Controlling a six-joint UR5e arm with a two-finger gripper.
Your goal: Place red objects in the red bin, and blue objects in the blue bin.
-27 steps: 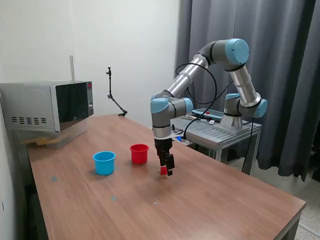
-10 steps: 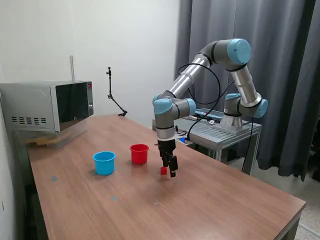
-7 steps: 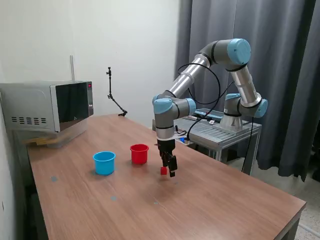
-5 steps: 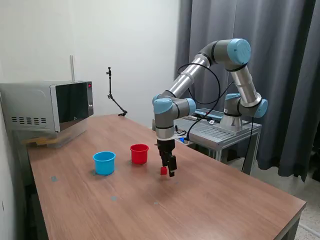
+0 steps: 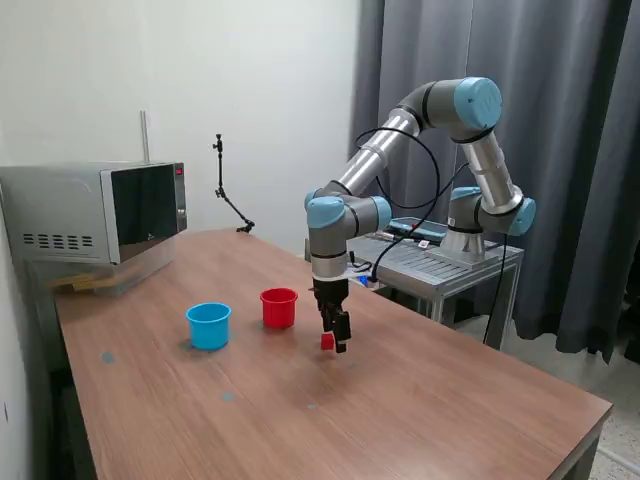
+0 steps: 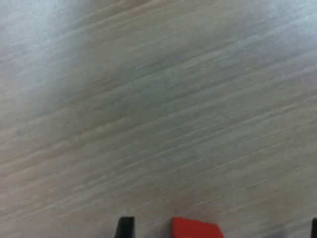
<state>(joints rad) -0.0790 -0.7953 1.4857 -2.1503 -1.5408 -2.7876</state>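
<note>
A small red cube [image 5: 327,341] lies on the wooden table, to the exterior view's right of the red bin [image 5: 279,307]. The blue bin [image 5: 209,325] stands further to the exterior view's left. My gripper [image 5: 337,342] points straight down with its tips low at the cube. In the wrist view the red cube [image 6: 196,228] sits between two dark fingertips [image 6: 125,227], with a gap of bare table on each side. The gripper [image 6: 219,229] is open around it. No blue objects are in the wrist view.
A microwave [image 5: 100,212] stands at the table's far corner on the exterior view's left. A thin black stand [image 5: 228,190] rises behind the cups. A metal cart [image 5: 440,262] carries the arm's base past the table's far edge.
Over the last second the gripper has shifted slightly toward the exterior view's left, staying low at the red cube. The cube and both cups have not moved.
</note>
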